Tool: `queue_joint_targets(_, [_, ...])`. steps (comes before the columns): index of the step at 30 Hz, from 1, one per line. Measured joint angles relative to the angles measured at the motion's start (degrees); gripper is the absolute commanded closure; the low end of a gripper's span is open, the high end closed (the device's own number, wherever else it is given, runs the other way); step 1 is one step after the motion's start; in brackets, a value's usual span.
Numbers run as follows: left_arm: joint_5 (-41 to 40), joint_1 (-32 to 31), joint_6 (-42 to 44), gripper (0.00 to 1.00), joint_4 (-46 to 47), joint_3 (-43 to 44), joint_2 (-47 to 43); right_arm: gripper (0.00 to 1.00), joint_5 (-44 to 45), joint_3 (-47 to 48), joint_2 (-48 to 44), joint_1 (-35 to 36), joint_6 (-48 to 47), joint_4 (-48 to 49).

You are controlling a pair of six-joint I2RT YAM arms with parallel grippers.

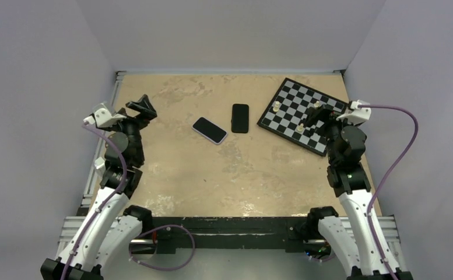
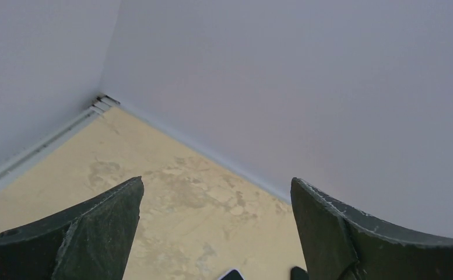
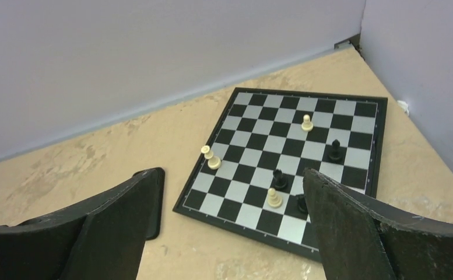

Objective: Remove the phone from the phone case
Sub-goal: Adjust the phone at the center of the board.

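Note:
The phone (image 1: 209,129) lies screen up and tilted near the table's middle, sitting inside the pale lavender phone case (image 1: 210,139), which shows as a light rim. One light-rimmed corner of the phone (image 2: 232,276) peeks in at the bottom edge of the left wrist view. My left gripper (image 1: 142,107) (image 2: 217,182) hangs open to the left of the phone, well apart from it, with nothing between its fingers. My right gripper (image 1: 317,116) (image 3: 234,172) is open too, hovering over the chessboard's near side with nothing in it.
A bare black phone (image 1: 240,118) (image 3: 154,204) lies just right of the cased one. A chessboard (image 1: 302,114) (image 3: 288,169) with several black and white pieces sits at the back right. Grey walls close in the table on three sides.

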Motion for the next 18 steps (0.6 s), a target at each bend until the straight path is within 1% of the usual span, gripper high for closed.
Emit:
queue_joint_targets(3, [2.9, 0.0, -4.5, 0.0, -7.5, 4.2, 0.7, 0.01, -0.2, 0.0, -3.0, 0.0, 2.7, -4.3])
queue_joint_targets(6, [6.3, 0.0, -6.9, 0.0, -14.6, 7.5, 5.1, 0.01, -2.9, 0.0, -6.3, 0.0, 3.8, -6.8])
queue_joint_targets(13, [13.3, 0.0, -8.4, 0.01, -25.2, 11.4, 16.1, 0.01, -8.5, -1.6, -13.6, 0.1, 5.6, -8.4])
queue_joint_targets(15, [15.1, 0.0, -8.4, 0.0, -29.9, 15.1, 19.8, 0.01, -9.6, -1.6, -13.6, 0.1, 5.8, -9.2])
queue_joint_targets(18, [17.8, 0.0, -8.3, 0.0, -37.7, 23.8, 27.2, 0.01, -10.3, -1.3, -11.6, 0.1, 5.9, -11.5])
